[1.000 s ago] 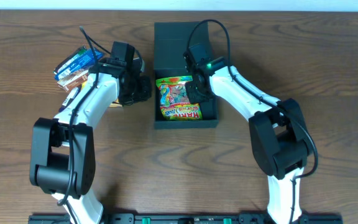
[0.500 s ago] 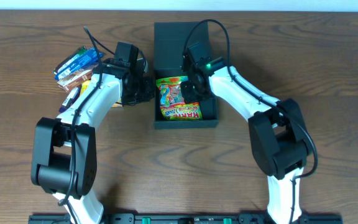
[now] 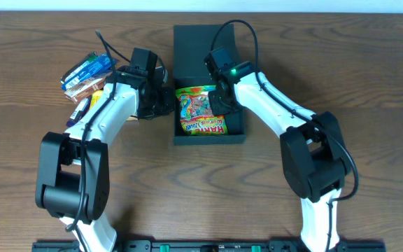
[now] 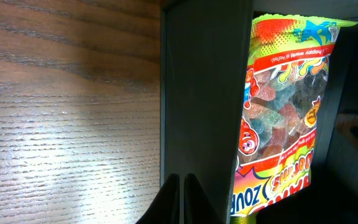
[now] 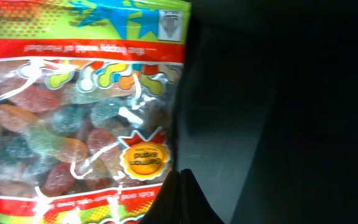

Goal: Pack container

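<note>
1. Black fingers of the left claw are pressed together, with nothing between them. In the left wrist view the tips lie at the outer side of the left wall of the container. I cannot tell whether they touch this wall.
2. The right claw is pressed together too and pinches nothing. It points down inside the container, at the right edge of the sweets bag. Whether the tips touch the bag or only hang just above it, I cannot tell.
3. The sweets bag is colourful, with a clear window that shows sugared jelly sweets. It lies flat on the container's floor, toward the left wall. A dark bare strip of floor is on its right side.
4. The container is dark grey and square, and it stands in the middle of the surface, between the two arms. Its lid is open and lies at the far side.
5. The surface is brown wood with visible grain.
6. A small heap of snack packets lies on the surface left of the container and well apart from it, just beside the left arm. One packet is blue and white and one is brown.
</note>
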`<control>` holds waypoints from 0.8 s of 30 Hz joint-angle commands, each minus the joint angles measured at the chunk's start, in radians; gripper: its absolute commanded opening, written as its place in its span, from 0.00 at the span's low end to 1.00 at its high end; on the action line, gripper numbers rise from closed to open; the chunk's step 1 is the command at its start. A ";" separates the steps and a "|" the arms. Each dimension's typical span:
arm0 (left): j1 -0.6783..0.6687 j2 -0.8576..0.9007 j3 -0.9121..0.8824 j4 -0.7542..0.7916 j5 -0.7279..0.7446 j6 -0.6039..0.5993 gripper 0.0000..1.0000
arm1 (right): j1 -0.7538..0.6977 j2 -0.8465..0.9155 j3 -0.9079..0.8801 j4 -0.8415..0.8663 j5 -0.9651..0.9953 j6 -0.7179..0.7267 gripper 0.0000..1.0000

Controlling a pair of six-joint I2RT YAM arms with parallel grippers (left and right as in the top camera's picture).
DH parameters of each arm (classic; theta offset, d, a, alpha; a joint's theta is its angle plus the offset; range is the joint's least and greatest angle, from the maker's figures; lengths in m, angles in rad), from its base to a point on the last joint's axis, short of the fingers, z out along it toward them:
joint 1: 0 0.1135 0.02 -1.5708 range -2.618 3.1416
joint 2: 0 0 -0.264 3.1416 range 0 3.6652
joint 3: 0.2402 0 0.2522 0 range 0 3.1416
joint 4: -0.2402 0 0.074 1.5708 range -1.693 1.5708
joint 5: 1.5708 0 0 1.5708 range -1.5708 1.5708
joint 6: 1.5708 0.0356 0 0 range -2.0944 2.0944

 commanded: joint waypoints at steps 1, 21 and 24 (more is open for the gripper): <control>-0.003 0.016 -0.002 -0.005 0.004 -0.007 0.06 | 0.010 -0.006 0.001 -0.001 0.047 0.027 0.01; -0.003 0.016 -0.002 0.003 0.003 -0.007 0.06 | 0.010 0.049 -0.022 0.036 -0.066 0.005 0.02; -0.003 0.016 -0.002 0.003 0.004 -0.007 0.06 | 0.012 0.055 -0.022 0.055 -0.108 0.005 0.01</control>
